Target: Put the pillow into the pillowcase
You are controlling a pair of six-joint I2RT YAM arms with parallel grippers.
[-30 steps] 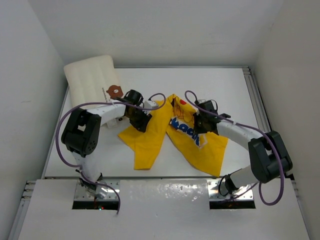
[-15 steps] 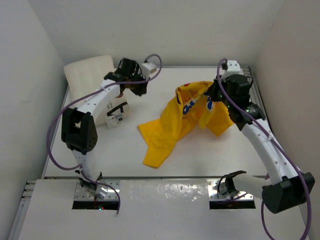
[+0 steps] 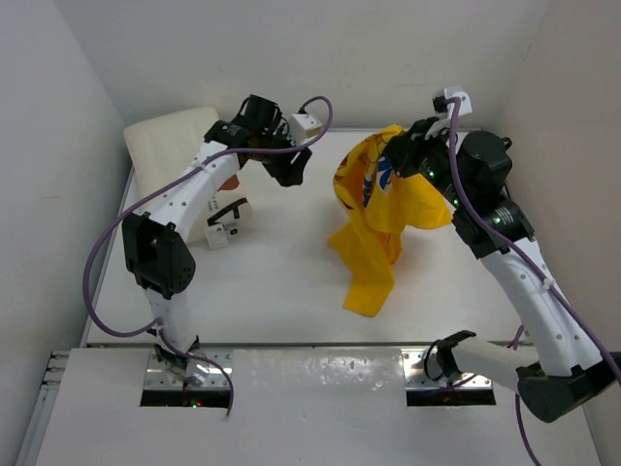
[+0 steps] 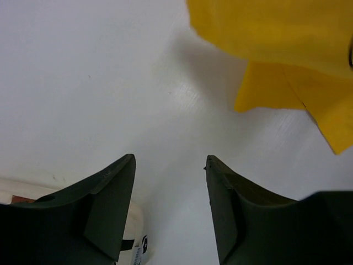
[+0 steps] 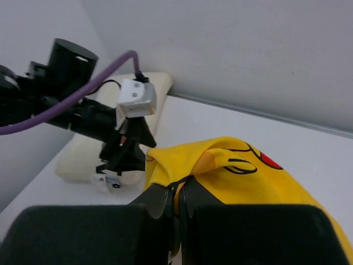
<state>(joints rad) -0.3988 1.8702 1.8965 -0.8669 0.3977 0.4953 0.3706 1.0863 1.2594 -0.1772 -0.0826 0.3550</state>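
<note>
Step in hand: lifting the case to find its mouth. My right pincer is clamped on a fold of the pillowcase, which hangs over the table. My left pincer hovers with its jaws apart, empty. The pillow lies in the far left corner. Next, I judge, my left must catch the open hem. The tabletop is smooth and white, with plain pale walls around it.
</note>
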